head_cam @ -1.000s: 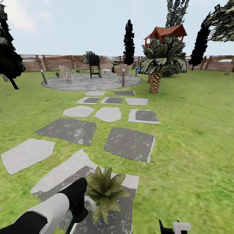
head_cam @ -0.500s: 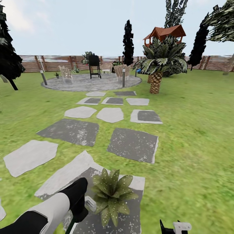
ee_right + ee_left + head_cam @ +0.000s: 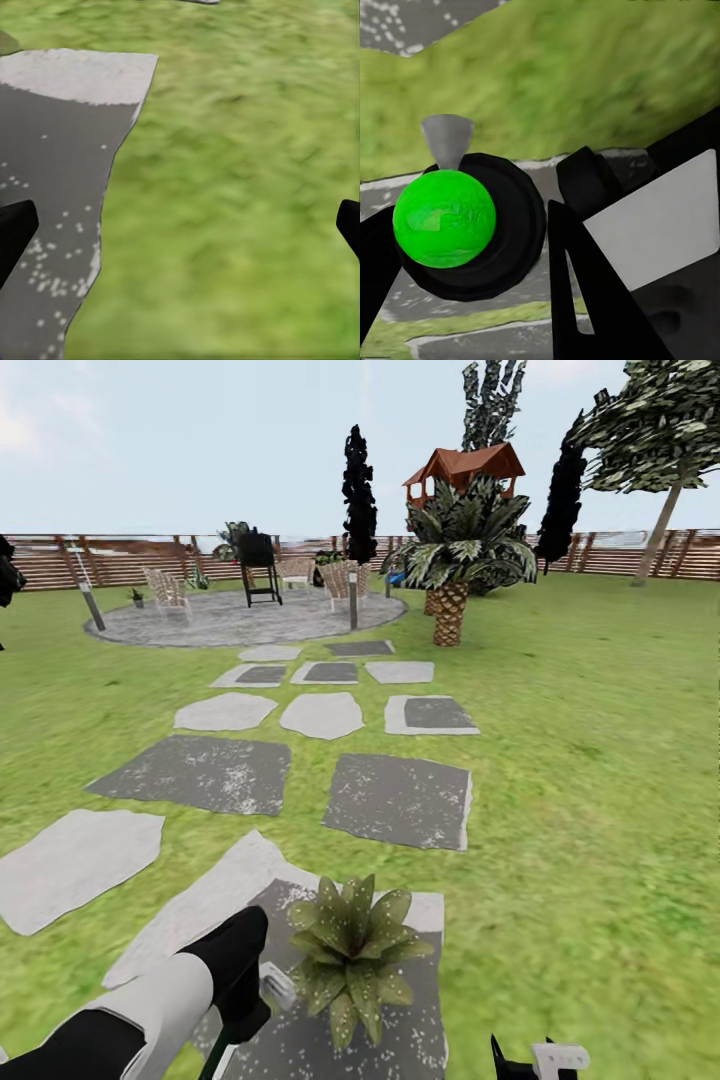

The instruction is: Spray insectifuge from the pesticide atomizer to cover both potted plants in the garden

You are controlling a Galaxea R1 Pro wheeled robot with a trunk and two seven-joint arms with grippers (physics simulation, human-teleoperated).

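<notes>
Left gripper (image 3: 243, 1000) hangs low beside the near potted plant (image 3: 355, 950), which sits on a grey stepping stone (image 3: 400, 1032). Its jaws look clenched on the pesticide atomizer (image 3: 472, 225), with the dark round body between them, green knob and grey nozzle showing, and the white head poking out twd the leaves. Prob. light, rigid plastic w/ a smooth, curved shell (could twist in the grip), so hold the body's widest part and keep off the nozzle. Right gripper (image 3: 540, 1060) idles over lawn, jaws released and wide apart.
</notes>
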